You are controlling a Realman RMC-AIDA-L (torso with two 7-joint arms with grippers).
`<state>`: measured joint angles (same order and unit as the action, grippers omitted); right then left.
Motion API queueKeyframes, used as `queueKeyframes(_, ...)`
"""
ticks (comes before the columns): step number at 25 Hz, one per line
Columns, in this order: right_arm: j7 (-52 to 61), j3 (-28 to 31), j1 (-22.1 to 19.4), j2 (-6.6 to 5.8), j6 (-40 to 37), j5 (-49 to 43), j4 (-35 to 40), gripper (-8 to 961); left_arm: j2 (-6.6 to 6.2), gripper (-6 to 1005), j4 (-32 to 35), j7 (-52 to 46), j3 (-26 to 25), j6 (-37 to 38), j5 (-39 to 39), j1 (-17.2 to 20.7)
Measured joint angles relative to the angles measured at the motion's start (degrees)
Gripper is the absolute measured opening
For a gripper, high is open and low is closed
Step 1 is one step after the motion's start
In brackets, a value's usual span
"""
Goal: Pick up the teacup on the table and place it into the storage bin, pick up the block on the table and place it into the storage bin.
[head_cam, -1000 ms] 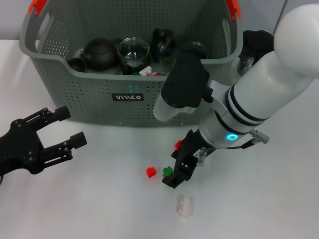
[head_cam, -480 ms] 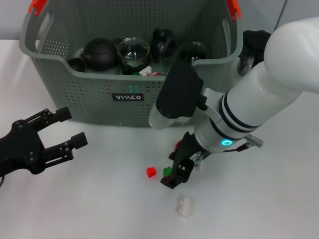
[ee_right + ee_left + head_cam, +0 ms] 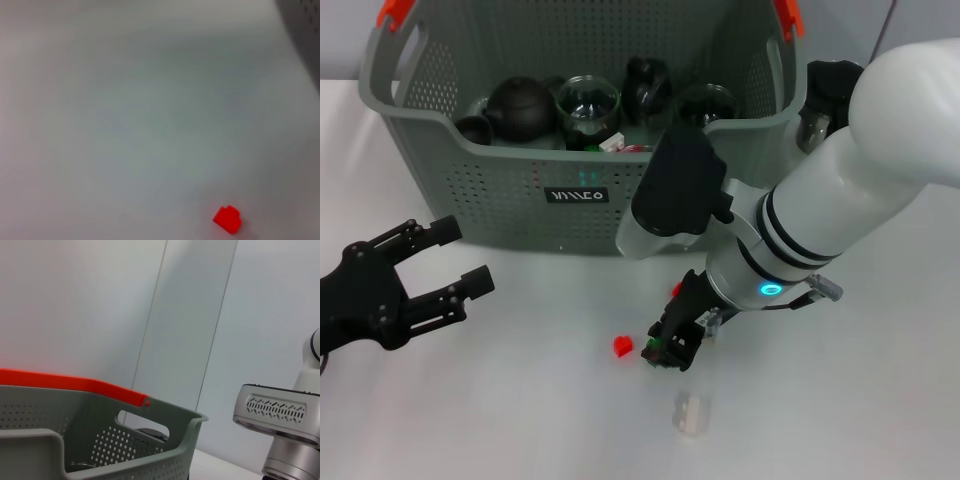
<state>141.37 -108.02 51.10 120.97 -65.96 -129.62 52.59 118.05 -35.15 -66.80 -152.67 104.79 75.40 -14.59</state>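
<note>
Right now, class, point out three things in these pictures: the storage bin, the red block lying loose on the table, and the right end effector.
storage bin (image 3: pixel 500 190), head view, on its perforated front wall.
red block (image 3: pixel 622 346), head view, on its top face.
right end effector (image 3: pixel 668 350), head view, between its fingertips at the green block.

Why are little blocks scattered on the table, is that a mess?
Nothing is spilled or broken. The red block and clear block lie loose on the table, waiting to go in the storage bin. The right gripper is down at a green block.
</note>
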Motion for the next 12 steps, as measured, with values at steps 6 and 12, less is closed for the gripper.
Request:
queueKeyframes(6, 0.5, 0.2, 0.1, -0.02, -0.2, 0.0, -0.2, 217, 0.06, 825, 0.0, 0.0, 0.0, 0.0, 0.0, 0.1)
queueKeyframes(12, 1.2, 1.4, -0.1, -0.32, -2.1, 0.0, 0.8, 216, 0.07, 825, 0.0, 0.0, 0.0, 0.0, 0.0, 0.0)
